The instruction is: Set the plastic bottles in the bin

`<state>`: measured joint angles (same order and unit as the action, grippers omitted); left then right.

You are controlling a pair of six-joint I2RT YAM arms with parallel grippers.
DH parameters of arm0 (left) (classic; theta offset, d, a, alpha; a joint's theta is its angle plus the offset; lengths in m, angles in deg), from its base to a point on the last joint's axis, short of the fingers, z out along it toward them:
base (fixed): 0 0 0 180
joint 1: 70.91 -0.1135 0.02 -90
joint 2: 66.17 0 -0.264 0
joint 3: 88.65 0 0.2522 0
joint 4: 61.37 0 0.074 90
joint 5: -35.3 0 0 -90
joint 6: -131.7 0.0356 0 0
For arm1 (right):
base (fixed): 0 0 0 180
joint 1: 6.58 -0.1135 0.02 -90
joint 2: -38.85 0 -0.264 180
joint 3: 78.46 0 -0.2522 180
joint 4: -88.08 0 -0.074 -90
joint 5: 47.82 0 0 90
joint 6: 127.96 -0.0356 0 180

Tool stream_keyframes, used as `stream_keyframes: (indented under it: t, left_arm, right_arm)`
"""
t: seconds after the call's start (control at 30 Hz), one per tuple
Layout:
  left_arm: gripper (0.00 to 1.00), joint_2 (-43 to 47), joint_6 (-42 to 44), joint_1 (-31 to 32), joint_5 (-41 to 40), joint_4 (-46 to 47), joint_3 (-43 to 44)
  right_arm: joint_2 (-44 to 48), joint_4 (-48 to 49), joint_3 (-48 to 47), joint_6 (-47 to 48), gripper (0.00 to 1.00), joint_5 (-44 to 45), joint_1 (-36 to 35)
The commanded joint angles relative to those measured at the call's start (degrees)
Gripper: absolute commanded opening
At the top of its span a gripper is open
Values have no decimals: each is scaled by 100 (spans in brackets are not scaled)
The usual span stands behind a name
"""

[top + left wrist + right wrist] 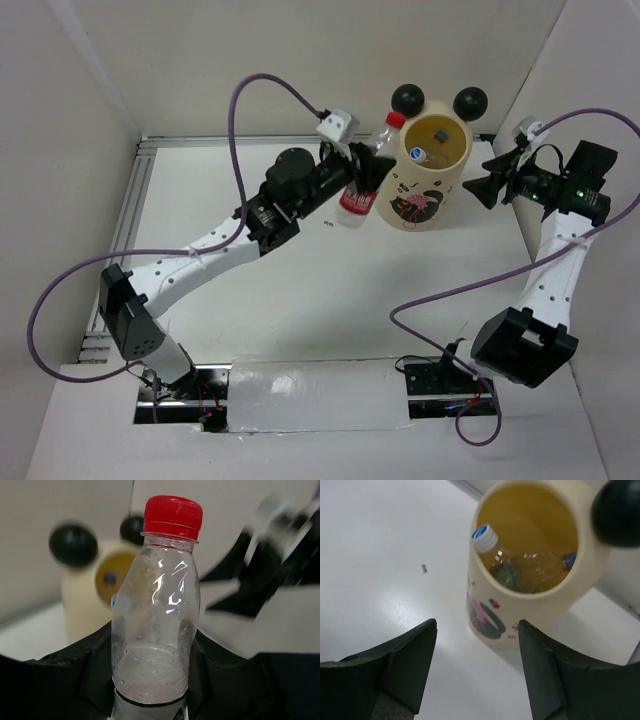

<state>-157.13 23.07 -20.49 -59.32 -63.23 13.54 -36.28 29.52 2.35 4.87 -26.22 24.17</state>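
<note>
My left gripper [368,172] is shut on the red-labelled bottle [362,180] with the red cap and holds it upright, lifted just left of the bin [428,185]. In the left wrist view the bottle [157,615] fills the middle between my black fingers [95,670], with the bin [95,600] blurred behind it. The bin is a cream cylinder with black ball ears [407,98], flamingo print and yellow inside. In the right wrist view the bin [530,600] holds several bottles, one with a blue cap [484,538]. My right gripper [478,188] is open and empty to the bin's right.
White walls enclose the table on the left, back and right. A metal rail [140,170] runs along the left and back edges. A small speck [424,568] lies on the table left of the bin.
</note>
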Motion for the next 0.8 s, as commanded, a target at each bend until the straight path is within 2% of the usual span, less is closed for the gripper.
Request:
stream_keyframes:
  t: [0.0, 0.03, 0.07, 0.1, 0.13, 0.2, 0.27, 0.33, 0.43, 0.57, 0.77]
  left_arm:
    - [13, -779, 299, -67, 243, 2191, 515]
    - [13, -1027, 299, -67, 190, 2429, 779]
    - [11, -1290, 299, -67, 138, 2640, 1095]
    - [11, -1858, 299, -67, 137, 2642, 1890]
    - [11, -2143, 299, -67, 137, 2642, 2307]
    - [15, -2696, 351, -67, 33, 2790, 3429]
    - [18, -3467, 352, -67, -196, 2984, 4101]
    - [20, -3910, 571, 56, -530, 3177, 5004]
    - [25, -4447, 764, 127, -1058, 3520, 5517]
    - [31, -4711, 765, 127, -1427, 4065, 5685]
    - [34, -4993, -25, 74, -1691, 4250, 5765]
  right_arm:
    - [33, -1180, 385, 1262, 72, -25, 99]
    - [112, -1181, 508, 1315, 68, 28, 99]
    - [296, -1181, 753, 1507, 57, 29, 99]
    - [402, -1181, 886, 1596, 48, 90, 160]
    - [507, -1181, 1018, 1597, 40, 168, 160]
    - [727, -1119, 1343, 1737, 31, 239, 160]
    - [728, -1346, 1424, 1947, 31, 240, 160]
    - [728, -1707, 1494, 2238, 37, 240, 160]
    - [597, -1971, 1608, 2502, 37, 310, 160]
    - [482, -2095, 1714, 2660, 37, 363, 160]
    - [298, -2042, 1766, 2660, 37, 302, 160]
